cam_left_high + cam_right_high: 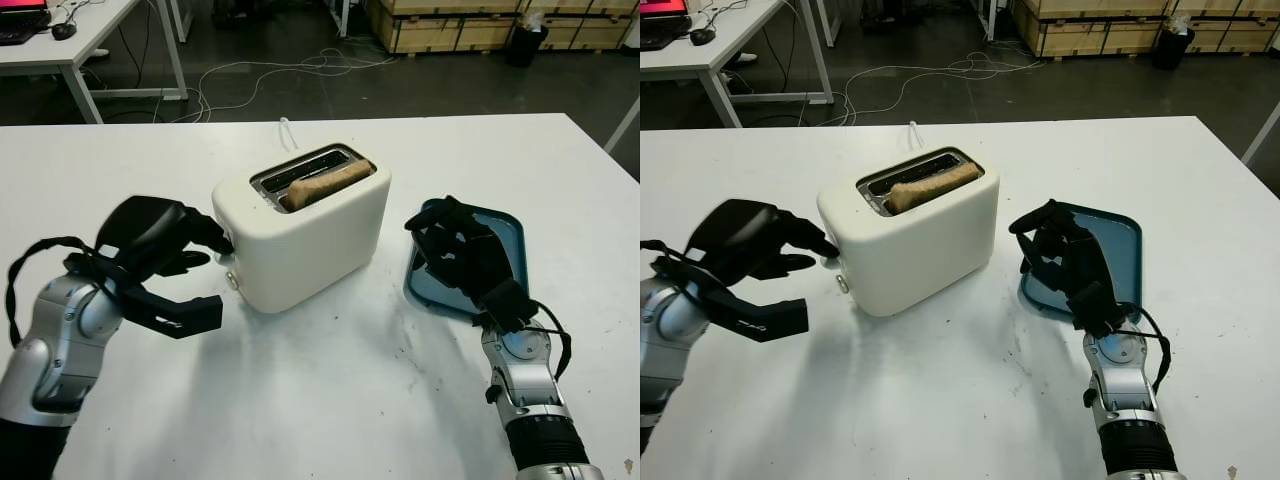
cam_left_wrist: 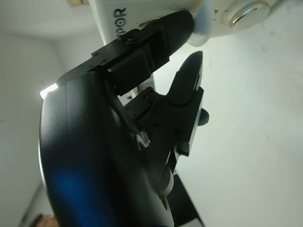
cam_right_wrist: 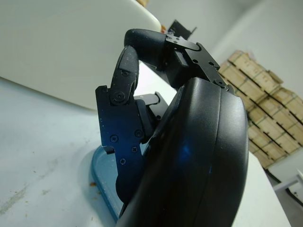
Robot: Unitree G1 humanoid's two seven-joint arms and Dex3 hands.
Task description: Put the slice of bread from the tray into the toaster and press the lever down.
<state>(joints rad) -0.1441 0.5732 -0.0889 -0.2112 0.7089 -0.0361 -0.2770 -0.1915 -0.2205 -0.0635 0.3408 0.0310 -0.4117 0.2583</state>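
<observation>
Sitting tilted in the slot, the slice of bread (image 1: pixel 325 184) already rests inside the toaster (image 1: pixel 300 235), its upper edge still poking above the rim, so what remains, by my reading, is pressing the lever down. The toaster stands near the middle of the tabletop (image 1: pixel 320 400), with its lever end turned toward the left edge. The left hand (image 1: pixel 160 250) is up against that end: its fingers (image 2: pixel 165 40) are curled, one fingertip touching the pale lever knob just above a round chrome dial (image 2: pixel 246 12), and they grip nothing. To do this well, the fingertip should sit squarely on top of the knob and push straight down along the lever's track, not inward, since a sideways shove could slide the light toaster across the smooth tabletop. A firm, steady press until the lever latches seems wise, with the bread sinking fully into the slot as the sign of success. The right hand (image 1: pixel 465 255) hangs over the blue tray (image 1: pixel 505 235), just beside the toaster toward the right edge, its fingers curled and holding nothing; it could steady the toaster's side if the body starts to shift
</observation>
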